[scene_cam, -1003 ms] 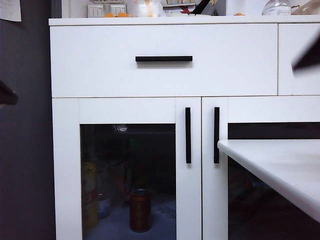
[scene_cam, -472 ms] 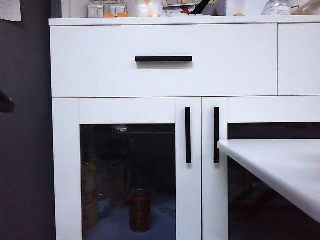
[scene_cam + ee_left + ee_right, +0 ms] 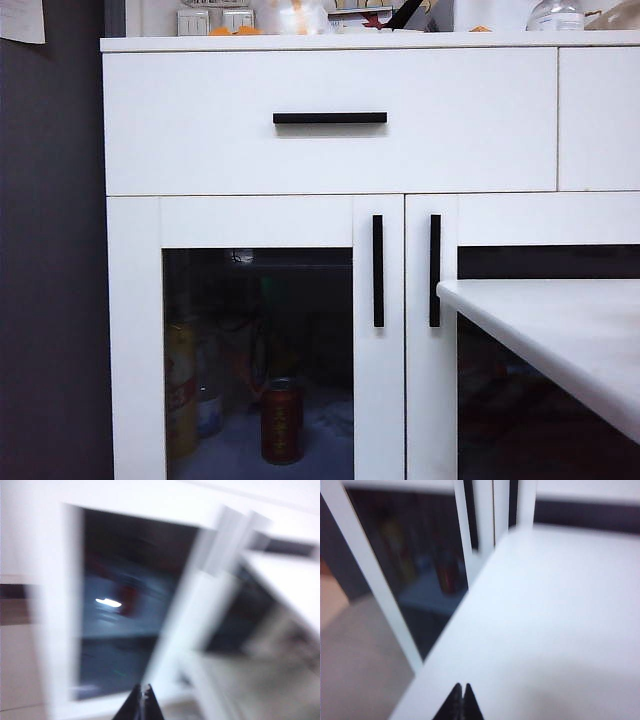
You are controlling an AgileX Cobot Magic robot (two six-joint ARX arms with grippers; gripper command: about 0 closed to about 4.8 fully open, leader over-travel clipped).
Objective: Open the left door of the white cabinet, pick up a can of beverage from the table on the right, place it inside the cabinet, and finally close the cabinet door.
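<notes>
In the exterior view, the left door of the white cabinet is seen shut, with the can of beverage behind its glass at about 6 o'clock; the table juts in at 4 o'clock. No arm is seen.

In the left wrist view, the left gripper is seen pressed together, empty, the blurred door at 12 o'clock.

In the right wrist view, the right gripper is seen closed, empty, over the table, the can at 11 o'clock.

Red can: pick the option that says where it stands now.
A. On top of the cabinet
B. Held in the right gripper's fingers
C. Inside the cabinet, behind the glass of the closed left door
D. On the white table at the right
C: the red can shows through the dark glass of the left door, which sits flush and shut; the table is bare where it shows.
</notes>
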